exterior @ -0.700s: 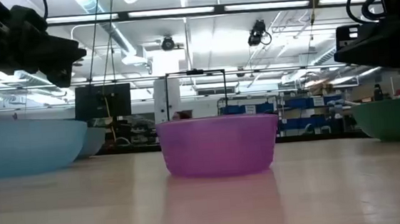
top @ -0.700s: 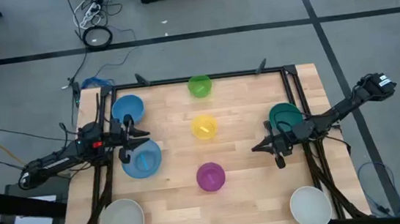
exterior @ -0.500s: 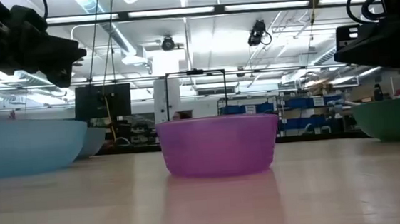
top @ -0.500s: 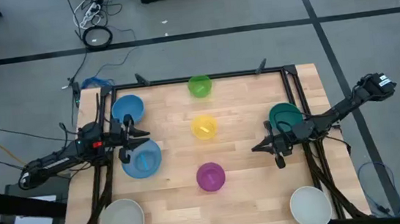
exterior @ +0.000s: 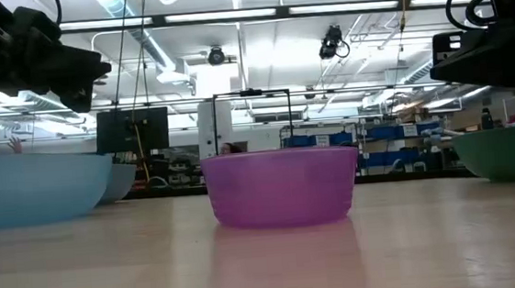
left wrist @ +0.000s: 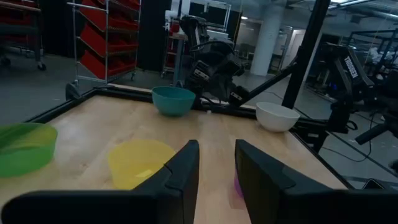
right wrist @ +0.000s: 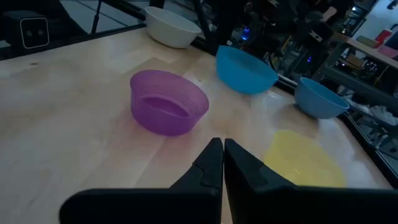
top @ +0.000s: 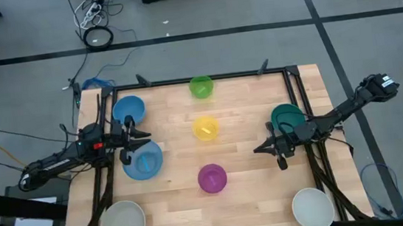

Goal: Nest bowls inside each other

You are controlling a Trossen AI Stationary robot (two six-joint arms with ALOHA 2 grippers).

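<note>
Change: none visible; bowls and both arms unmoved.
Magenta bowl (top: 212, 178): upright, mouth up, round; nearest of the centre row, in line with yellow bowl (top: 205, 127).
Left gripper (top: 146, 135): fingers narrowly parted, empty, over blue bowl (top: 143, 161).
Right gripper (top: 257, 151): closed, empty, beside teal bowl (top: 288, 117).
Writing: none legible.

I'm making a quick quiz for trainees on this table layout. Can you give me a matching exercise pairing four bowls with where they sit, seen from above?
Things:
1. green bowl
2. magenta bowl
3. teal bowl
4. yellow bowl

Places:
A. middle of the table
B. far edge, centre
C. right side, beside the right arm
D. nearest of the centre row

Pairs: 1-B, 2-D, 3-C, 4-A
</note>
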